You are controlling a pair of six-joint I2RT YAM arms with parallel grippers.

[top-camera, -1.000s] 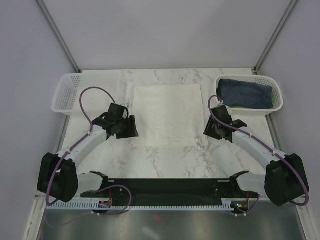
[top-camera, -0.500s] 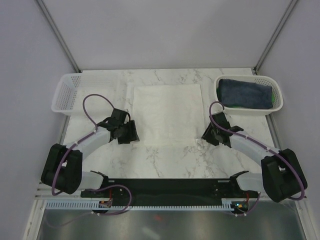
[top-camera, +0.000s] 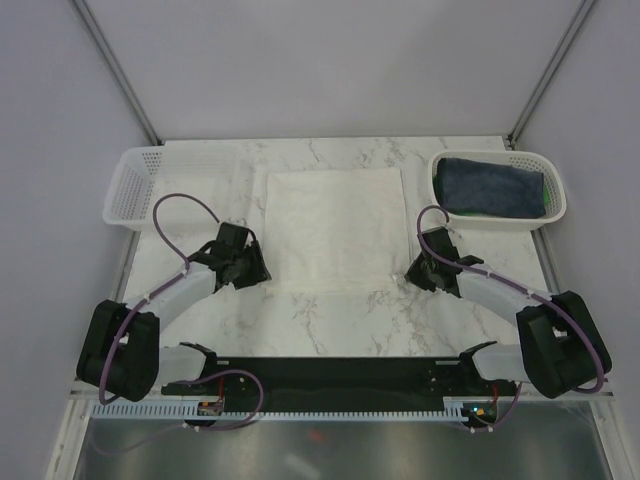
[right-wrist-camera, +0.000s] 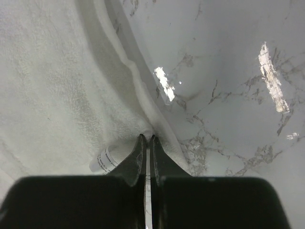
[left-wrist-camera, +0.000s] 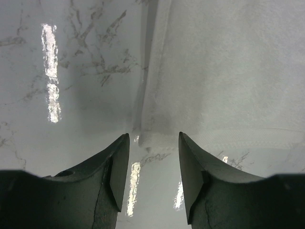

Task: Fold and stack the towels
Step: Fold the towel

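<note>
The marble worktop [top-camera: 330, 320] carries the cream towel [top-camera: 335, 225], spread flat at its centre. The far right basket [top-camera: 556, 196] holds the navy towel [top-camera: 490, 188], with the green towel [top-camera: 545, 203] showing at its right edge. The left hand [left-wrist-camera: 152, 138] straddles the cream towel's near left corner, fingers apart. The right hand [right-wrist-camera: 147, 138] is pinched together on its near right hem.

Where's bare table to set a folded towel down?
Free: the wide marble strip between towel and base rail; a thin strip behind the towel. Crowded: towel's near corners, under the left arm and right arm; right basket full.
</note>
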